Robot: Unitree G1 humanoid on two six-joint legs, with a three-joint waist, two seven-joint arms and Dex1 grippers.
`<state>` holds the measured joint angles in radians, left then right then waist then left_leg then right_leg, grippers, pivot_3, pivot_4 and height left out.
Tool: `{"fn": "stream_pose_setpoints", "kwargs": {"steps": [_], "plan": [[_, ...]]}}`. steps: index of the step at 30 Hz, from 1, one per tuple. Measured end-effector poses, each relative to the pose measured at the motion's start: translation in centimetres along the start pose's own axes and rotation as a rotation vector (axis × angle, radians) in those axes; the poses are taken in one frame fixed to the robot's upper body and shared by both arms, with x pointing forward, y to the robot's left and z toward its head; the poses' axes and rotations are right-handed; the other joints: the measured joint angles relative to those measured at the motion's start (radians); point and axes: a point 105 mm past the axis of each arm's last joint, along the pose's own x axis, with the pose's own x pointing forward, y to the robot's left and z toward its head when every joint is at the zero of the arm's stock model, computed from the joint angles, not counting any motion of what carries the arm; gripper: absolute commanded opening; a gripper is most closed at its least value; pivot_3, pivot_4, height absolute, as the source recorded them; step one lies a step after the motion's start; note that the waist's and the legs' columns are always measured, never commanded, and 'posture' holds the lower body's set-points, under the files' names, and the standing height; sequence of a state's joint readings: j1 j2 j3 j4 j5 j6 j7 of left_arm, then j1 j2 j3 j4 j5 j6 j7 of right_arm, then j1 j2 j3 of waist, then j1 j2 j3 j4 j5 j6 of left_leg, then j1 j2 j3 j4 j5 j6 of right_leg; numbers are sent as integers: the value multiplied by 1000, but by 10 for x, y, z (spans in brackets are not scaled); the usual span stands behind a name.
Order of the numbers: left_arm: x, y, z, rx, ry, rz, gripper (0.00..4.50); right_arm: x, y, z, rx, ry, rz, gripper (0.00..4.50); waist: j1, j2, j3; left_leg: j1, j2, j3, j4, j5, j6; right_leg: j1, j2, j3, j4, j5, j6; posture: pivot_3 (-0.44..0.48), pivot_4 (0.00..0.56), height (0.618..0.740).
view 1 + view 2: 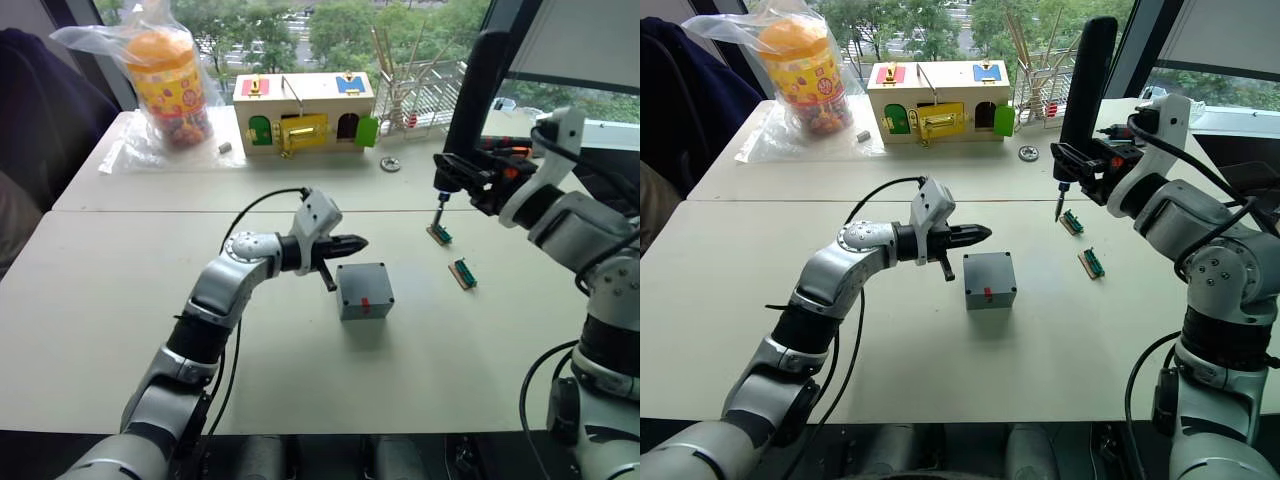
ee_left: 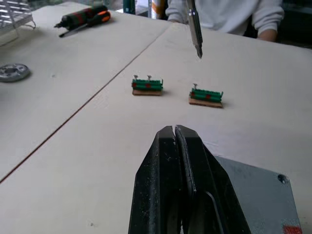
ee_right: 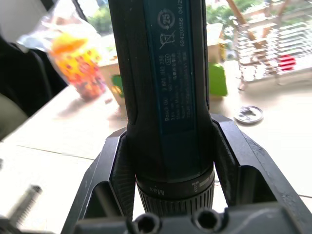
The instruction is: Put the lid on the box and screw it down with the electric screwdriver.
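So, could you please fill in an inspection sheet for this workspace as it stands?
Surface: two pale tables butted together, seam between them.
Job's things: lid already on box; electric screwdriver upright, bit above the table.
Clutter: two green connector strips, washer, hand screwdrivers, wooden latch box, bagged snack jar, wire rack.
Grippers: left gripper shut, beside the box; right gripper clamps the screwdriver.
Cables: black cable along left arm.
Surroundings: windows, trees; seated person at the table's right side.

Robot lab: white tables (image 1: pixel 120 300) with latch-board box (image 1: pixel 303 112), screwdrivers (image 2: pixel 83 18).
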<state>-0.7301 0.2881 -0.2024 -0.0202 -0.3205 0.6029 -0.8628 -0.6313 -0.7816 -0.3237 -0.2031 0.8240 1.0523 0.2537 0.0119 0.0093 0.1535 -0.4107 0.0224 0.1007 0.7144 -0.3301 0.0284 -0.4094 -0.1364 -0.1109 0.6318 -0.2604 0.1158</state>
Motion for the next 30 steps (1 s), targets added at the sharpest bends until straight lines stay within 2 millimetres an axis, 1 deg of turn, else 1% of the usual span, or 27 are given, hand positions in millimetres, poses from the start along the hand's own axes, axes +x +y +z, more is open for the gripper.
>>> {"fn": "stream_pose_setpoints", "kwargs": {"steps": [2, 5, 7, 10, 13, 16, 20, 25, 30], "plan": [[-12, -8, 1, 14, 31, -90, 0, -15, -27, -7, -15, 136, -53, 1777, 0, 1, 3, 0, 0, 0, -2, 0, 0, -1, 0, 0, 0, 0, 0, 0, 150, 708], [-28, -19, -2, 56, 88, -180, 0, -42, -67, -25, 107, 350, -147, 1777, 0, 2, 5, 0, 1, 1, -2, 0, 0, -1, 1, 0, -2, 0, 0, 0, 150, 708], [-31, -30, -4, 83, 113, -232, 0, -55, -80, -42, 163, 479, -177, 1777, -1, 2, 5, 0, 1, 1, -1, 0, 0, -1, 1, 0, -2, 0, 0, 0, 150, 708], [-28, -44, -8, 97, 120, -286, 0, -67, -87, -70, 204, 631, -170, 1777, -3, 2, 6, 1, 2, 2, 1, 0, 0, 0, 1, 1, -1, 0, 0, 0, 150, 708], [-23, -51, -7, 99, 96, -285, 0, -75, -94, -96, 224, 752, -171, 1777, -3, 3, 6, 1, 2, 2, 1, 0, 0, -1, 1, 1, -1, 0, -1, 0, 150, 708], [-19, -55, -7, 89, 73, -265, 0, -77, -98, -114, 266, 818, -171, 1777, -2, 4, 7, 0, 2, 2, 1, 0, 0, -1, 1, 1, -1, 0, -1, 0, 150, 708], [-19, -58, -12, 74, 71, -238, 0, -68, -99, -123, 311, 839, -149, 1777, -2, 5, 8, 1, 2, 2, 2, 1, -1, -1, 1, 1, -1, 1, 0, 0, 150, 708], [-21, -58, -16, 60, 86, -218, 0, -61, -103, -125, 299, 846, -143, 1777, 2, 6, 9, 0, 2, 2, 2, 1, -1, 0, 1, 0, -1, 1, 0, 0, 150, 708], [-22, -58, -20, 46, 94, -209, 0, -61, -106, -132, 306, 866, -136, 1777, 1, 6, 9, 0, 2, 2, 2, 1, -2, 0, 2, 0, -1, 1, 0, 0, 150, 708]]}}
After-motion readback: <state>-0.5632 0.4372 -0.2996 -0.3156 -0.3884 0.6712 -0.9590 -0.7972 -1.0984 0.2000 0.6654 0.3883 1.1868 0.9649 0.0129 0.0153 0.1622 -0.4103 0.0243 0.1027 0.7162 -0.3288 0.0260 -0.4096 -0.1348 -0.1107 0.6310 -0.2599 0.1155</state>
